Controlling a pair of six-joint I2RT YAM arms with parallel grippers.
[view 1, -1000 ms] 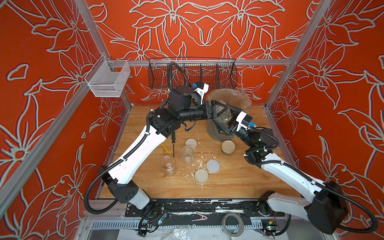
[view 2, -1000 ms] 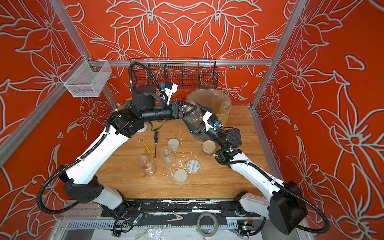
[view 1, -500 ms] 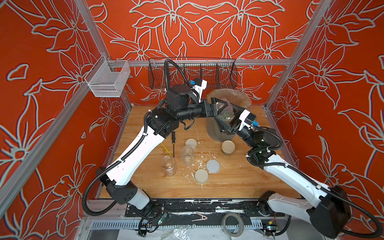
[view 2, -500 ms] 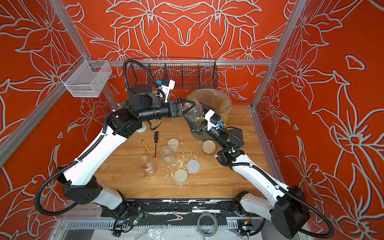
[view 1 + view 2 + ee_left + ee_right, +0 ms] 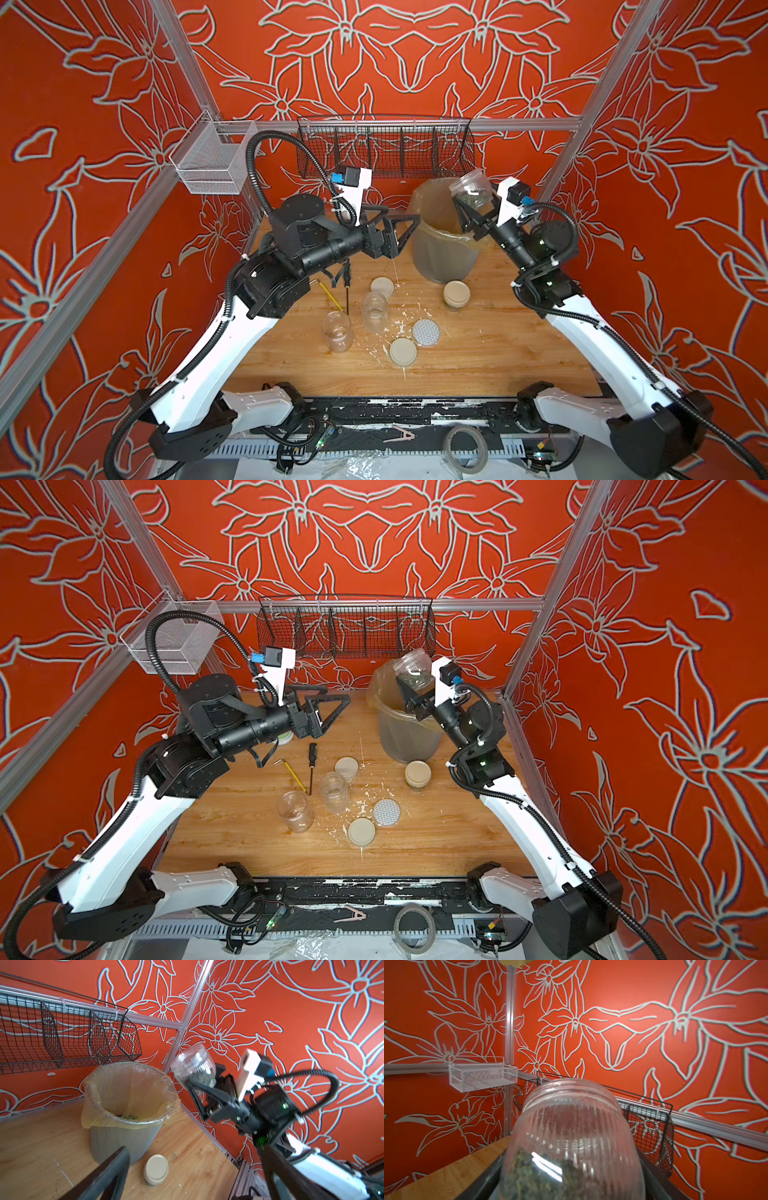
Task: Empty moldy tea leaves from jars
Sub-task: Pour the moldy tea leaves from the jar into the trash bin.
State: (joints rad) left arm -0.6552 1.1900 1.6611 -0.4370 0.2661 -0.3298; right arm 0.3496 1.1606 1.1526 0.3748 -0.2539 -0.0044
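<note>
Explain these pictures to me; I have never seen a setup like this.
Two robot arms stand at a wooden table, each ending in a two-fingered gripper. Both top views look down on the whole scene; each wrist view comes from a camera on an arm. The left gripper is open and empty. The right gripper is shut on an open jar with dark tea leaves inside, raised near the lined bin. On the table: two empty jars, three loose lids, a lidded jar and a screwdriver.

The counter (image 5: 498, 353) is pale, grained wood with a low sheen. The jar (image 5: 571, 1136) is clear, glossy, ribbed glass; its tea leaves (image 5: 539, 1174) look matt and crumbly. The bin (image 5: 124, 1142) is grey metal mesh, its liner (image 5: 124, 1088) thin, crinkled, yellowish plastic.
</note>
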